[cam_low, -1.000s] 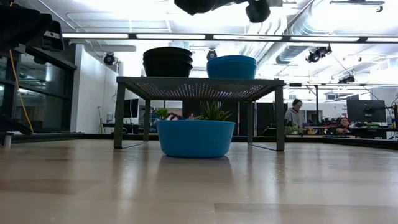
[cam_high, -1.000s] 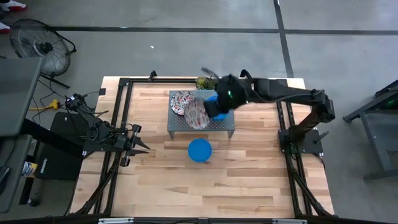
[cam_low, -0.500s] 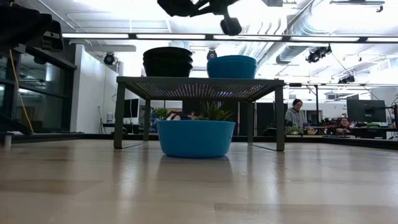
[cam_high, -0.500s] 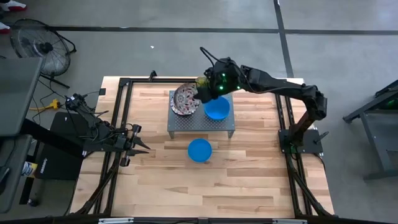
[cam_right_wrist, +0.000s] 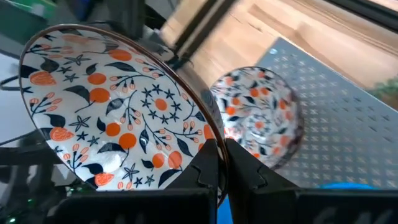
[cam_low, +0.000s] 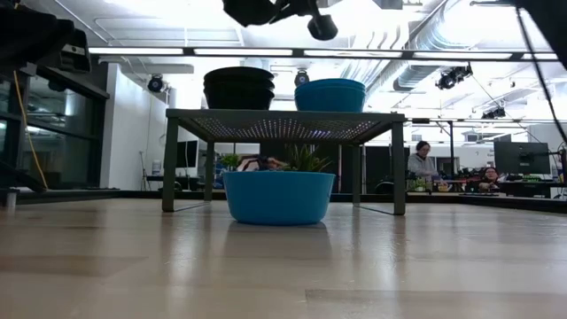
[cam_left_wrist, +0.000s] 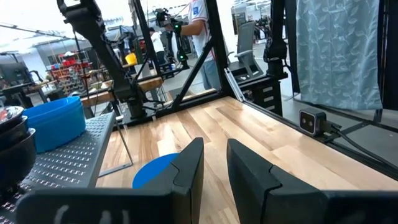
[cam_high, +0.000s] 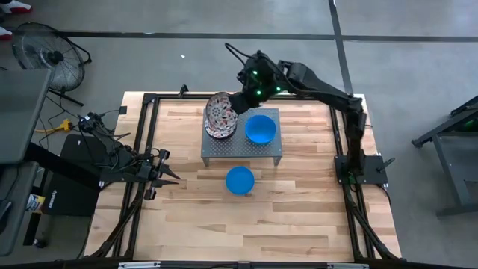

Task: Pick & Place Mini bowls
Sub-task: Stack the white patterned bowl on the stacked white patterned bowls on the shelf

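Observation:
My right gripper is shut on a floral mini bowl, high over the far left corner of the grey perforated rack. Below it a stack of floral bowls rests on the rack's left half, showing dark in the low view. A blue bowl stands on the rack's right half. Another blue bowl sits on the table in front of the rack. My left gripper waits at the table's left, slightly open and touching nothing. My right gripper pinches the floral bowl's rim, one finger on the patterned inside and one on the outside. The fingers slant downward from the far right. The bowl is lifted clear of the rack and tilted steeply, its inside turned toward the wrist camera.
Black frame rails run along the table's left and right sides. A small plant shows behind the rack. The near half of the wooden table holds no objects. People sit in the room beyond.
My right gripper has carried the floral bowl from above the rack's middle toward the table's far left, rising a little, and has rolled, so the bowl stands more steeply. The bowls on the rack and on the table have not moved.

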`<state>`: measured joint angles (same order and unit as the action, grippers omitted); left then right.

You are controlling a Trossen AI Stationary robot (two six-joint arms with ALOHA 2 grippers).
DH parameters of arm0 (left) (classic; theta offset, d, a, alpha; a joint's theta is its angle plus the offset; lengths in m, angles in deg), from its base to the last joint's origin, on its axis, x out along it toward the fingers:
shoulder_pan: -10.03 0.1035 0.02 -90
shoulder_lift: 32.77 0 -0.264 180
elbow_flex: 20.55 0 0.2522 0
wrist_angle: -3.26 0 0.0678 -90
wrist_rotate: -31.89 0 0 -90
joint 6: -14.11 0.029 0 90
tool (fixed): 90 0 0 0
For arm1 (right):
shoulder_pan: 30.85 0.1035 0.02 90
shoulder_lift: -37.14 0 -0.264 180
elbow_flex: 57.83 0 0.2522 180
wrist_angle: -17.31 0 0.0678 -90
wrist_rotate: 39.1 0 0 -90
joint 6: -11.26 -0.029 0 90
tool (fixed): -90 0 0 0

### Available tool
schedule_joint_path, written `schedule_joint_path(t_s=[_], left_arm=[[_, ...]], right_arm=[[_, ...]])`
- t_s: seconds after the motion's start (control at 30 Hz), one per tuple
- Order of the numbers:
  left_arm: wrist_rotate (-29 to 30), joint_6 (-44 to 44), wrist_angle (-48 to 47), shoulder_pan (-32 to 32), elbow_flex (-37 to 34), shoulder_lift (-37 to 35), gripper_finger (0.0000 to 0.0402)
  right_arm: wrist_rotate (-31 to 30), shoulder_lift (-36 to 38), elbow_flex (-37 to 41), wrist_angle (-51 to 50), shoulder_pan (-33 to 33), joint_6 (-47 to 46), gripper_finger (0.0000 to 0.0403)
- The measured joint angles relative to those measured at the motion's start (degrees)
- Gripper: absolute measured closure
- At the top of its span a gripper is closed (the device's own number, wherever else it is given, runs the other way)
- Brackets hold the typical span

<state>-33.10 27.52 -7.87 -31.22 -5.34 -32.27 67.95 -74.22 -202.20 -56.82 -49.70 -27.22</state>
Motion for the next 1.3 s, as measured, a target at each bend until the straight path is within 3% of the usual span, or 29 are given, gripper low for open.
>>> schedule_joint_path(t_s=[0.1,0.43,0.83,1.3], left_arm=[[0.0,0.0,0.0,0.0,0.0,0.02,0.0335],[0.0,0.01,0.0,0.0,0.0,0.01,0.0335],[0.03,0.02,0.02,-0.02,0.0,0.0,0.0335],[0.03,0.02,0.02,0.0,0.0,0.01,0.0335]], right_arm=[[-0.08,-3.67,-4.48,-4.22,-0.75,-0.26,0.0402],[-0.16,-4.27,6.32,-1.63,-1.77,-10.23,0.0402],[1.01,-4.21,6.51,-1.4,-1.27,-21.44,0.0402],[-1.62,-4.21,6.51,-3.43,0.75,-34.61,0.0402]])
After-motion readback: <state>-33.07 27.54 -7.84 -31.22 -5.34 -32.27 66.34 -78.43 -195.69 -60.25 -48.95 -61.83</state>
